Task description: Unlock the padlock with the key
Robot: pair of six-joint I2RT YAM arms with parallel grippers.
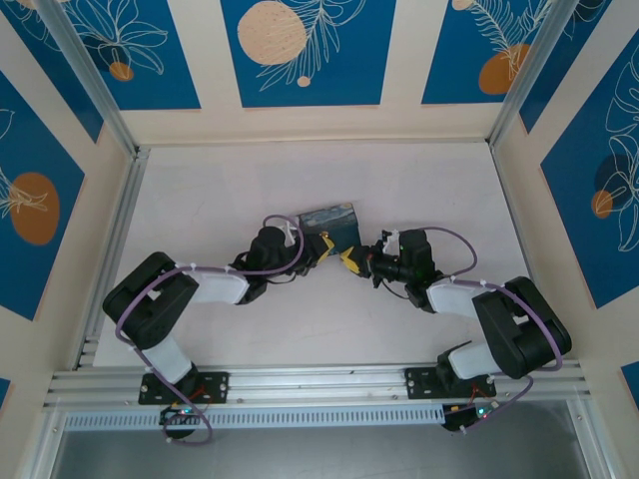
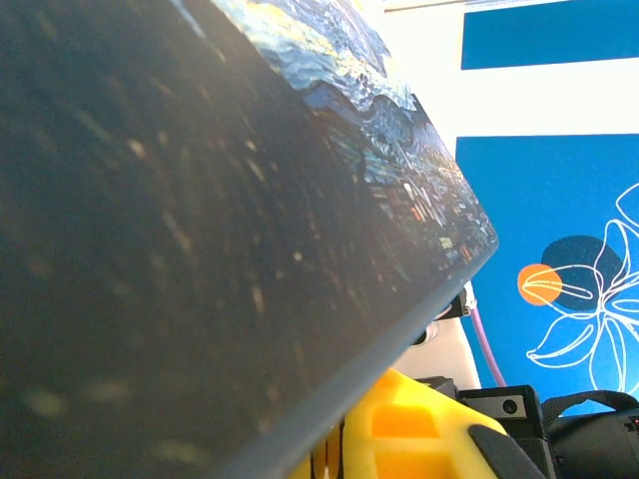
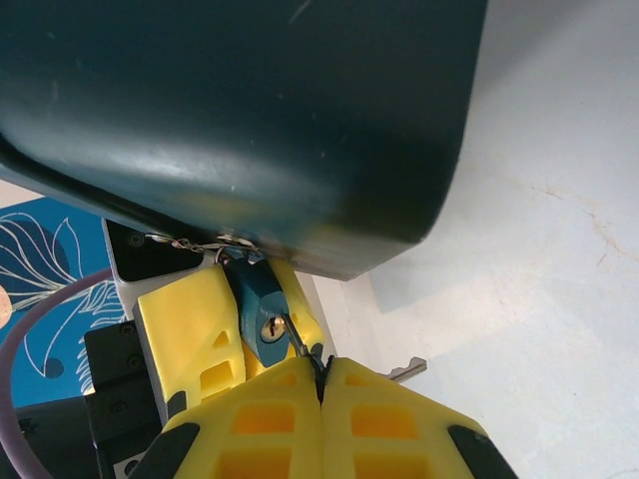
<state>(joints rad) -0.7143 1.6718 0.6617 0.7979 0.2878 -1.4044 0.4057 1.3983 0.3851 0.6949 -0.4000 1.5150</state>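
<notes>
Key in box padlock; right pincer tight on key, left pincer on padlock

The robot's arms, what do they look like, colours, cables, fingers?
Both the left arm and right arm have chunky black joint housings with white link sections between. A purple cable loops along each. The right gripper has blocky yellow fingers moulded with rectangular recesses and black corner insets. The left gripper has fingers of the same yellow.
</notes>
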